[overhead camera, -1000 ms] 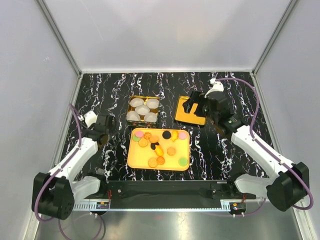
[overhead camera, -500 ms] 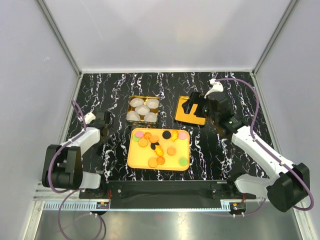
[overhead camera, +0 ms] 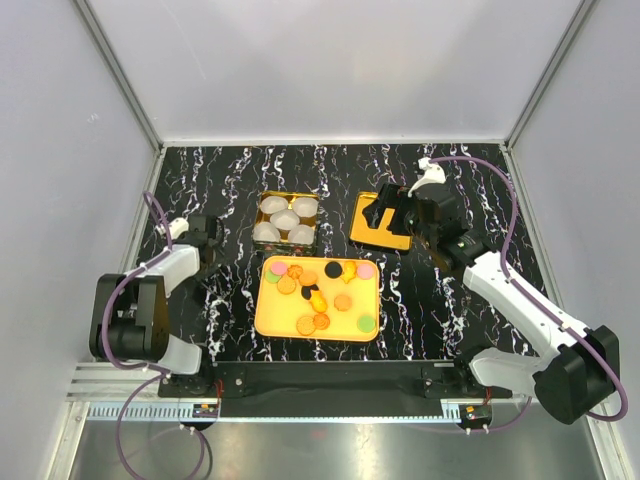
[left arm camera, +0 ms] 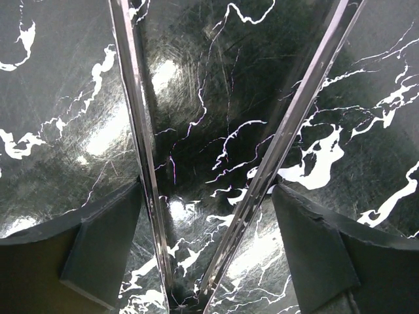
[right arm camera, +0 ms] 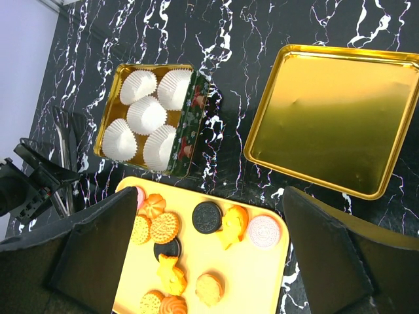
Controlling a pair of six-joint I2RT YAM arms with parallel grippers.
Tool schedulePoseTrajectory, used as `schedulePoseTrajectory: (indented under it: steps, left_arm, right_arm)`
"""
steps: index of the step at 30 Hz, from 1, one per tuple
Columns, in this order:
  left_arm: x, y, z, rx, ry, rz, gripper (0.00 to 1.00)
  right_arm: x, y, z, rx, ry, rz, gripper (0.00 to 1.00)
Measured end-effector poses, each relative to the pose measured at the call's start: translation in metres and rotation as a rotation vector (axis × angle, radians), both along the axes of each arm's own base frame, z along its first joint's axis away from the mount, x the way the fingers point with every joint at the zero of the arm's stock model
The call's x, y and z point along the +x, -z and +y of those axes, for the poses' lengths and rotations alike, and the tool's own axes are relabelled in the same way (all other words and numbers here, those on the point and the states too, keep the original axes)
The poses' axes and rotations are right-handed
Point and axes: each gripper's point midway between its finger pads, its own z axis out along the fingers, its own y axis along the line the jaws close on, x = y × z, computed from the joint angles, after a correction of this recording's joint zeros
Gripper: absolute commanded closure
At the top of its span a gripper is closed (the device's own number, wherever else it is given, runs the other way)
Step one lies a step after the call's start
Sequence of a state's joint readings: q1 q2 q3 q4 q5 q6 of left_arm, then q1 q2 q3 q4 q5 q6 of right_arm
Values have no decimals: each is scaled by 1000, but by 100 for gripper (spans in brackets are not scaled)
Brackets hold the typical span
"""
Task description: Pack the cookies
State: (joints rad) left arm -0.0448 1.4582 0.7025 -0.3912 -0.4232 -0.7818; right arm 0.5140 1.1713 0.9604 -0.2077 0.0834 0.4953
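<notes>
The yellow tray (right arm camera: pixel 275 288) and nearest cookies (right arm camera: pixel 160 302) run off-frame.

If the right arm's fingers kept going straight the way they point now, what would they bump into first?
Probably the yellow tray of cookies, which lies between the right gripper's open fingers in the wrist view. Nothing seems to stand in between, though depth is hard to judge.

Right wrist view, looking down on the black white-veined marble bench (right arm camera: pixel 236 78). Empty gold square metal lid (right arm camera: pixel 334 118) upper right. Gold square tin (right arm camera: pixel 154 118) upper left, five white crinkled paper cups (right arm camera: pixel 149 114) inside. Yellow tray (right arm camera: pixel 258 275) below holds round cookies (right arm camera: pixel 163 226): orange, black, pink. Dark gripper fingers (right arm camera: pixel 98 242) frame both lower corners, set wide apart.
</notes>
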Motion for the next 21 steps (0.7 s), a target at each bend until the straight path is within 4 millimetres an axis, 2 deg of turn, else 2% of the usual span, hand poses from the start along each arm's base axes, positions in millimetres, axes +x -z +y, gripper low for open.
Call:
schedulePoseTrajectory:
  steps: [6,15,21]
  left_arm:
    - [9,0,0,4,15,17,20]
    - [35,0,-6,-11,53,35,31]
    - [42,0,-9,-13,81,40,32]
  right_arm:
    - [-1,0,2,5,-12,3,0]
    - [-2,0,3,8,-19,5,0]
    - [-2,0,3,8,-20,6,0]
